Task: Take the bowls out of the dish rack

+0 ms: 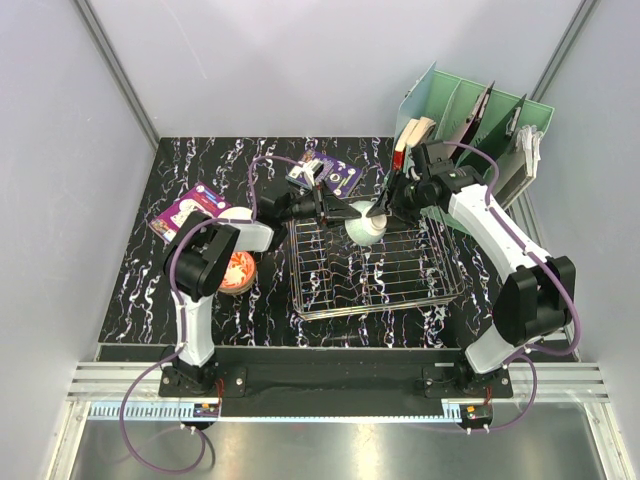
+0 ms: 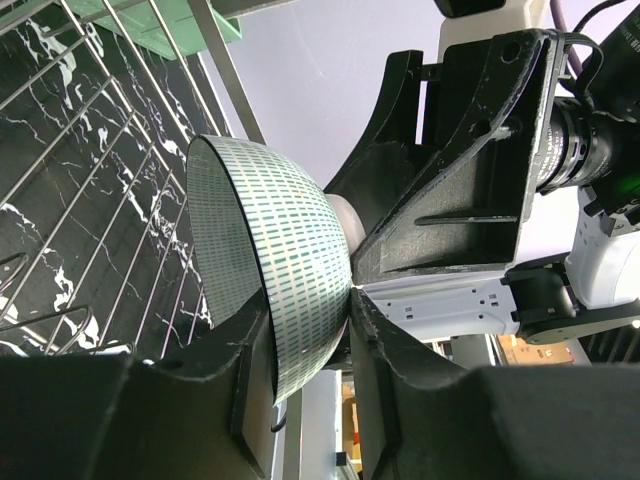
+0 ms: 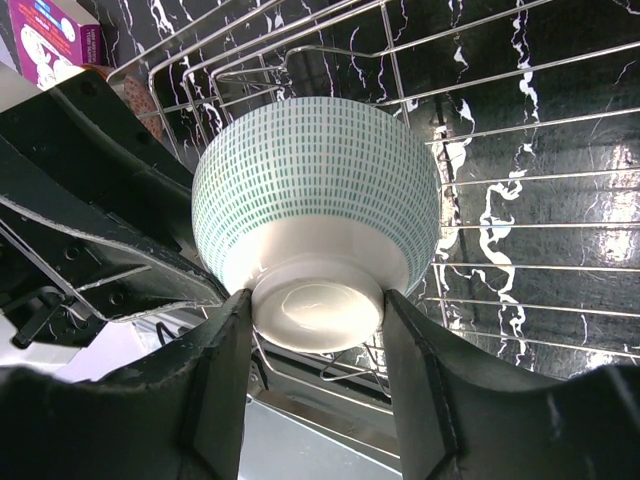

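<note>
A white bowl with green dashes (image 1: 367, 225) hangs on its side over the back of the chrome wire dish rack (image 1: 400, 292), held from both sides. My right gripper (image 1: 386, 210) is shut on the bowl's foot ring (image 3: 318, 300), one finger on each side of it. My left gripper (image 1: 335, 212) comes in from the left, and its fingers (image 2: 250, 400) pinch the bowl's rim wall (image 2: 290, 260). Rack bars (image 2: 100, 150) show behind the bowl in both wrist views. A red-pink floral bowl (image 1: 238, 271) sits on the table left of the rack.
A mint-green file organizer (image 1: 480, 120) stands at the back right, close behind the right arm. Purple boxes lie at the back centre (image 1: 330, 175) and at the left (image 1: 185, 212). The table is black marble, with grey walls around it.
</note>
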You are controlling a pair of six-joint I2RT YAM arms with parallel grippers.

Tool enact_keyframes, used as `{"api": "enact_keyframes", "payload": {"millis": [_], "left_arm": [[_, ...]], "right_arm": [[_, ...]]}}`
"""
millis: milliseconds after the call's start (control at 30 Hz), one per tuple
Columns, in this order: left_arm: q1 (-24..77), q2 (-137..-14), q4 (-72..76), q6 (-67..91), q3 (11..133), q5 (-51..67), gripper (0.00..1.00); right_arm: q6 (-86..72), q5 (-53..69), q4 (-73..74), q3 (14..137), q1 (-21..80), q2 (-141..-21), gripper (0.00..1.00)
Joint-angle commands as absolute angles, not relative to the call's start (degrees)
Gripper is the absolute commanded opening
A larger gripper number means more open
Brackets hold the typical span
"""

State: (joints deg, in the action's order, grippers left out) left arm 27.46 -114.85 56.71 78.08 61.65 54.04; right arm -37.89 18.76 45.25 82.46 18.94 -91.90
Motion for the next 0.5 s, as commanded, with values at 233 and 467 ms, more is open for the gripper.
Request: {"api": "enact_keyframes", "payload": {"millis": [233, 467], "left_arm": [[30.4, -107.2, 58.5, 74.0, 63.9, 59.2, 0.0], [30.3, -98.5, 33.5, 56.8, 65.9, 58.2, 0.0]], "right_arm": [[-40.3, 20.3, 40.7, 80.7, 19.7, -92.0, 0.2], [-41.3, 19.0, 40.8, 79.1, 19.7, -91.8, 0.33]]}}
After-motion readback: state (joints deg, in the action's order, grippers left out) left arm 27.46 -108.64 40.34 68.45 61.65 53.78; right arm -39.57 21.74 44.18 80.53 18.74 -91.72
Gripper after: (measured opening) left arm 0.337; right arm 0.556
